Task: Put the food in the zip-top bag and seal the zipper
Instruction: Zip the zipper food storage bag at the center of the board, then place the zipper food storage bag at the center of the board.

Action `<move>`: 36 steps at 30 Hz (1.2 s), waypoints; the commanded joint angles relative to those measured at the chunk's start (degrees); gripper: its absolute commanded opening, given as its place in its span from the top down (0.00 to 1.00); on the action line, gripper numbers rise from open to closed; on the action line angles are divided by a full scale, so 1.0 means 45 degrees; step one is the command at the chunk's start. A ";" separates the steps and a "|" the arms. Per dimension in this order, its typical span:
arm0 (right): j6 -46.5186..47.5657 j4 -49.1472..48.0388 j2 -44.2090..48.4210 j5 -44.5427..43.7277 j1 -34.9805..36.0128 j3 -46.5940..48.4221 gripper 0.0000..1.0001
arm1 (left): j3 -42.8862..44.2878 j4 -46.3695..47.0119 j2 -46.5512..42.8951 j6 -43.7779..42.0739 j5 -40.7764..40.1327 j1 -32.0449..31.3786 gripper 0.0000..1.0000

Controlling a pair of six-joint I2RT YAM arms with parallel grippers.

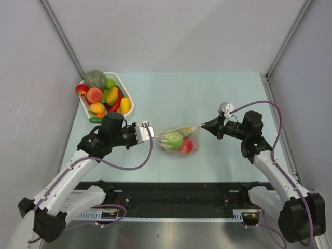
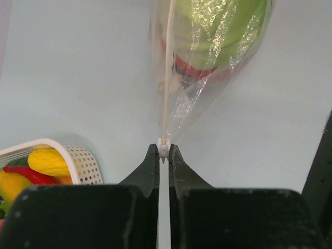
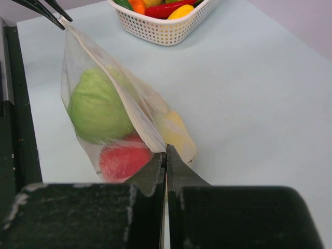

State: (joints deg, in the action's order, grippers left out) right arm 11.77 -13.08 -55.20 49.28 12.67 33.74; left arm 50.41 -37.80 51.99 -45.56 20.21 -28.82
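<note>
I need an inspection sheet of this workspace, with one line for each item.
Surface: pale blue table, no spills seen.
Job's things: clear crinkly zip-top bag stretched between both grippers, holding green round fruit and red fruit; zipper strip taut.
Clutter: white slotted basket holding more toy food.
Grippers: left gripper and right gripper shut on bag ends.
Cables: purple cables loop beside each arm.
Surroundings: grey walls.

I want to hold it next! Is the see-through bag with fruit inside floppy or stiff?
Probably floppy: the zip-top bag is thin, crinkly plastic hanging from the top edge that the left gripper and right gripper pinch. Likely bottom-heavy, since the green fruit and red fruit bulge low inside. Maybe slippery too, as the plastic looks shiny.
</note>
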 commanded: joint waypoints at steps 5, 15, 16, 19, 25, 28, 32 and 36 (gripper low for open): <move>0.0178 0.2314 0.1736 -0.0694 0.0953 0.1759 1.00 | 0.2311 -0.1696 -0.0224 0.0846 0.0958 0.0310 1.00; -0.2243 0.6091 0.1353 -0.2101 0.1893 0.2816 1.00 | 0.3310 -0.2541 0.0866 0.1452 0.1272 0.0310 1.00; -0.2244 0.6013 0.1097 -0.2277 0.1892 0.2738 1.00 | 0.3231 -0.2228 0.1101 0.1588 0.1213 0.0310 1.00; -0.2147 0.5333 -0.0343 -0.2648 0.1620 0.2601 1.00 | 0.3094 -0.1055 0.2389 0.2291 0.0881 0.0291 0.98; -0.2381 0.3652 -0.3799 -0.3371 0.0273 0.3087 1.00 | 0.4049 0.0935 0.5939 0.3755 -0.0035 0.0349 0.94; -0.2362 0.3337 -0.4995 -0.3333 -0.0177 0.3866 1.00 | 0.4811 0.1756 0.6901 0.4245 -0.0212 0.0486 0.90; -0.2498 0.3278 -0.6422 -0.3040 -0.0451 0.4865 0.91 | 0.5651 0.2072 0.8229 0.4441 -0.0154 0.0603 0.80; -0.2557 0.3414 -0.6601 -0.2826 -0.0647 0.5412 0.68 | 0.6433 0.1721 0.8565 0.4810 0.0001 0.0778 0.68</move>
State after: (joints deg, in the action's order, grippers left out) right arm 0.62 4.97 -85.10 34.98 10.31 53.80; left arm 74.46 -31.86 90.24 -27.29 19.64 -26.26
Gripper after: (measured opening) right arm 0.221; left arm 0.267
